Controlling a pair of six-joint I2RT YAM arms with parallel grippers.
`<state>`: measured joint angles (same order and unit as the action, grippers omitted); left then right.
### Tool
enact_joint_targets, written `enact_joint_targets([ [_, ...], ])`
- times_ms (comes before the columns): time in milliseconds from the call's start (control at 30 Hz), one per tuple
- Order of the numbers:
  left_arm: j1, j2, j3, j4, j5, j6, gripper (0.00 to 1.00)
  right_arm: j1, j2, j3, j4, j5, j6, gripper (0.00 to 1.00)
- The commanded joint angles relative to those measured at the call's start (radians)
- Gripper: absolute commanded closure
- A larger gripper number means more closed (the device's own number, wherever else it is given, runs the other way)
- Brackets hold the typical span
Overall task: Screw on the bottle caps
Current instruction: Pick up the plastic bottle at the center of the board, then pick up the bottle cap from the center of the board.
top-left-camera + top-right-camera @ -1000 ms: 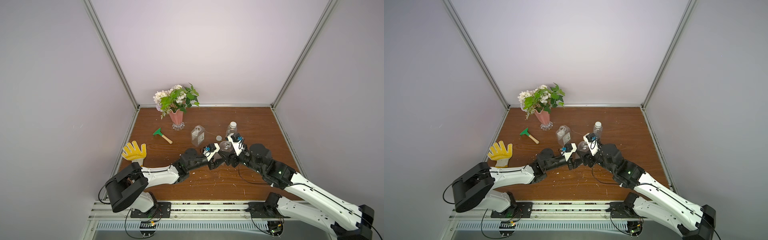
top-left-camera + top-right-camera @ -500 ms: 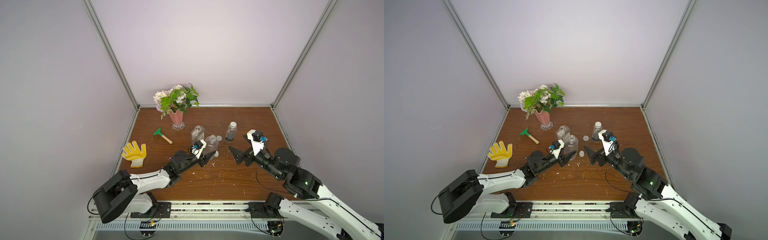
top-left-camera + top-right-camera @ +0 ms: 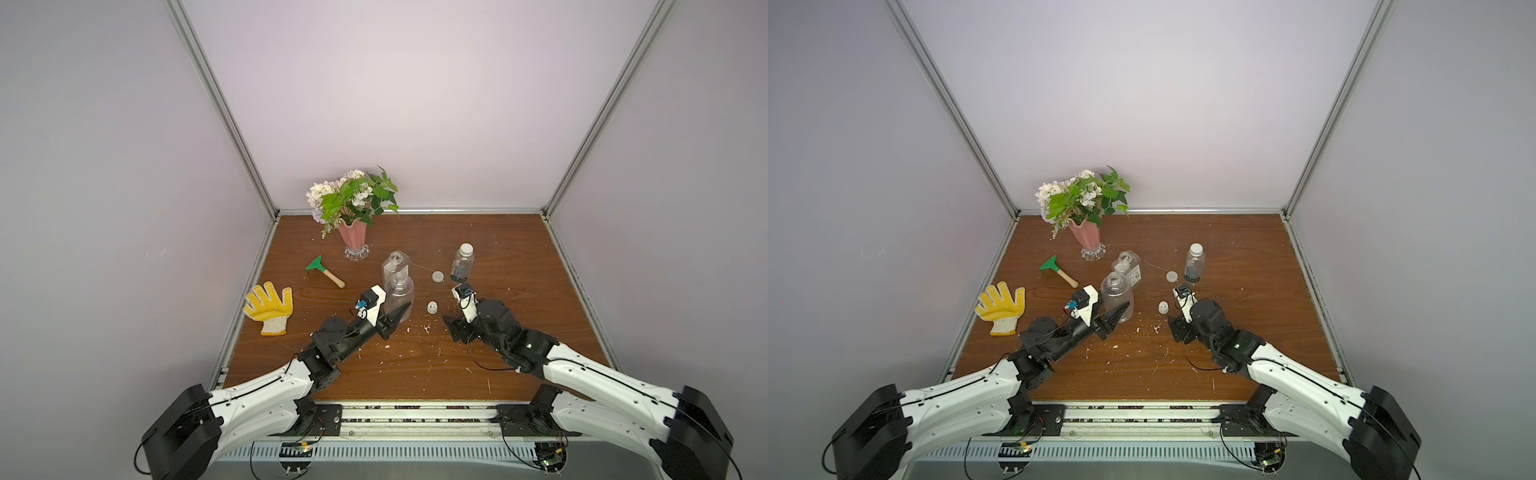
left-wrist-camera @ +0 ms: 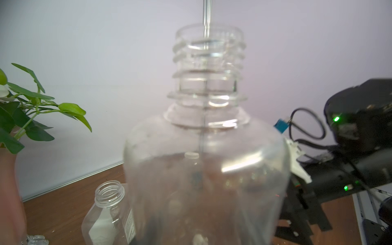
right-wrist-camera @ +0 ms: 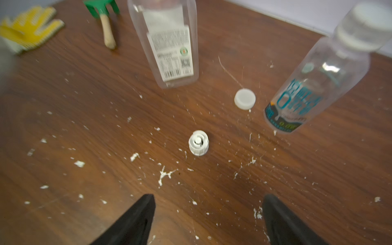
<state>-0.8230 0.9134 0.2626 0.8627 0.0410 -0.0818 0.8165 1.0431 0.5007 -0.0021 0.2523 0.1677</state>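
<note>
My left gripper (image 3: 397, 318) is shut on the body of the rounded clear bottle (image 3: 398, 293), which it holds upright in the air with its threaded neck bare. That bottle (image 4: 207, 148) fills the left wrist view and hides the jaws there. Just behind it stands the uncapped square bottle (image 3: 395, 262) with its white label. The slim bottle (image 3: 462, 262) wears a white cap. A flat white cap (image 5: 245, 99) and a ribbed nozzle cap (image 5: 198, 142) lie loose on the table. My right gripper (image 5: 209, 212) hovers open just short of the nozzle cap (image 3: 432, 308), holding nothing.
A pink vase of flowers (image 3: 353, 239) stands at the back left. A green hand rake (image 3: 324, 270) and a yellow glove (image 3: 269, 306) lie to the left. White crumbs are scattered over the wooden table (image 3: 519, 266), which has walls on three sides.
Both grippers met at the rounded bottle a second ago. My right gripper let go, opened and drew back right. My left gripper carried the bottle leftward.
</note>
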Motion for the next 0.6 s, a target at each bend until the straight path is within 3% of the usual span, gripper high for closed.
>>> enact_joint_targets([
  [0,0.005,-0.038,0.001,-0.042,-0.023,0.013,0.55,-0.007,0.118,0.011,0.198,-0.012,0.035,0.16],
  [233,0.004,-0.052,0.001,-0.060,-0.024,0.017,0.55,-0.008,0.370,0.072,0.283,-0.020,0.035,0.24],
  [567,0.004,-0.033,0.007,-0.057,-0.020,0.018,0.55,-0.010,0.577,0.178,0.338,-0.047,0.040,0.39],
])
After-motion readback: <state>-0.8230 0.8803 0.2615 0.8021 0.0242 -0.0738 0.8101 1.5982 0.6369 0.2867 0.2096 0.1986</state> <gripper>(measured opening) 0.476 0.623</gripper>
